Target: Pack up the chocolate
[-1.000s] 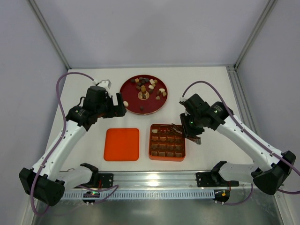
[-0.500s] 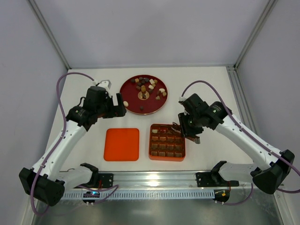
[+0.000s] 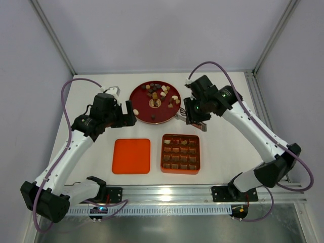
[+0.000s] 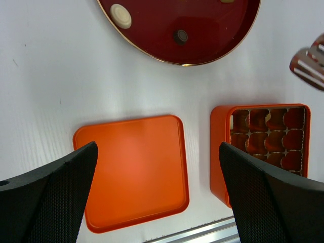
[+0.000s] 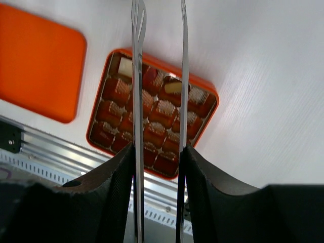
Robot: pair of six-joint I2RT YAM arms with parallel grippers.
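The chocolate (image 3: 158, 93), brown, dark and cream pieces, lies on the dark red plate (image 3: 142, 110). A few more pieces lie in the orange gridded box (image 3: 180, 154), including two cream ones (image 5: 173, 87). My right gripper (image 3: 195, 115) is shut on the metal tweezers (image 5: 136, 76) and hovers by the plate's right edge, above the box (image 5: 152, 116). The tweezer tips run out of the right wrist view. My left gripper (image 4: 158, 147) is open and empty, hovering left of the plate over the lid (image 4: 132, 172). A cream piece (image 4: 120, 15) and a dark piece (image 4: 180, 36) show on the plate.
The flat orange lid (image 3: 131, 156) lies left of the box. A metal rail (image 3: 167, 192) runs along the near edge. Enclosure walls stand on the left, back and right.
My right gripper has moved with the tweezers from over the box's right side back and left to the plate's right edge. The left arm has not moved.
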